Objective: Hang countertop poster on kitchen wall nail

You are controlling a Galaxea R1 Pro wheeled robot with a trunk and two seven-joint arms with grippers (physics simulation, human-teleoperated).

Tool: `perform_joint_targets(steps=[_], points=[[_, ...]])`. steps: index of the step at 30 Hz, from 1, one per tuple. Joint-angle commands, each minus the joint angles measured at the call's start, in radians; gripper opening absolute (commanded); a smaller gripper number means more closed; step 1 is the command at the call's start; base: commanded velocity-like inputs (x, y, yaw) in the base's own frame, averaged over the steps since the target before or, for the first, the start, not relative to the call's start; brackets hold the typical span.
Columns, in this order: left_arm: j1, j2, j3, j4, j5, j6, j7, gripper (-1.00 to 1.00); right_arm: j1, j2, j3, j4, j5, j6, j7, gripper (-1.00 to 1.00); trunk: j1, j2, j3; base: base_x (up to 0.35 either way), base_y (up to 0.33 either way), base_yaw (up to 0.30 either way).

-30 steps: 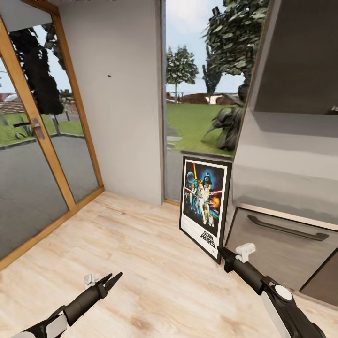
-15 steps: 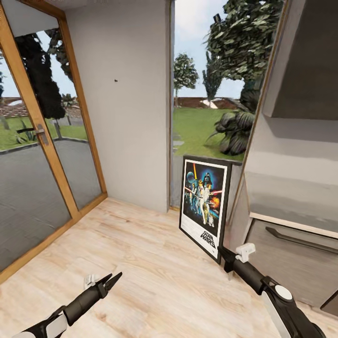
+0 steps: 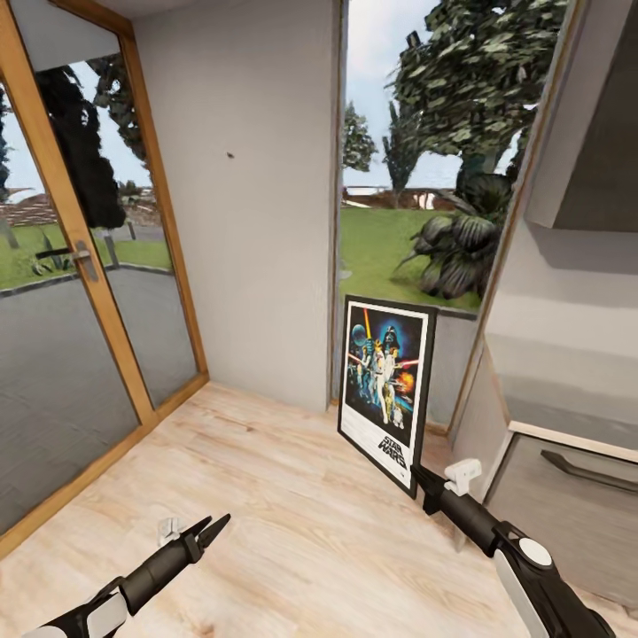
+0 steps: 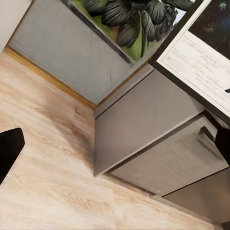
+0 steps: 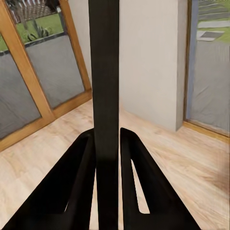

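Clamping the poster [image 3: 387, 387] by its lower right corner, the right gripper [image 3: 423, 486] held it upright above the wooden floor [image 3: 292, 523], clear of the boards. In the right wrist view the two black fingers [image 5: 81, 187] pressed against either side of the thin black frame edge [image 5: 104, 96], which ran straight up between them. The poster's face showed its dark blue space art, white border and "STAR WARS" lettering, and it stood in front of the tall window [image 3: 416, 204] with lawn and trees beyond.

Lower and to the left, the left gripper [image 3: 206, 532] hung over the floor with its jaws wide open and nothing between them. Its wrist camera looked across at the grey cabinet [image 4: 143, 129] with a drawer and dark handle, and at a corner of the poster [image 4: 201, 62] above it.

Beyond the poster stood a plain grey wall [image 3: 257, 221] with a small dark nail [image 3: 230, 155] high on it. Further left was a wood-framed glass door [image 3: 80, 266] with a handle. To the right stood grey kitchen units [image 3: 567, 425].
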Motion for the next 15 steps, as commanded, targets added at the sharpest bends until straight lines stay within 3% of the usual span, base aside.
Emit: perform_joint_targets(steps=[1,7,15], points=[[-0.001,0.001,-0.008,-0.002,0.008,-0.005,0.0,1.0,-0.001,0.0,-0.001,0.001,-0.009,0.0,0.006,-1.0,0.001,-0.002,-0.002,0.217,0.235,0.0],[-0.001,0.001,-0.008,-0.001,0.008,-0.005,0.0,1.0,-0.001,0.001,-0.001,0.001,-0.01,-0.002,0.004,-1.0,0.001,-0.002,-0.002,0.213,0.237,0.022],[-0.001,0.001,-0.008,-0.001,0.008,-0.005,0.0,1.0,-0.001,0.001,0.0,0.001,-0.009,-0.003,0.003,-1.0,0.001,-0.002,-0.002,0.211,0.238,0.223]])
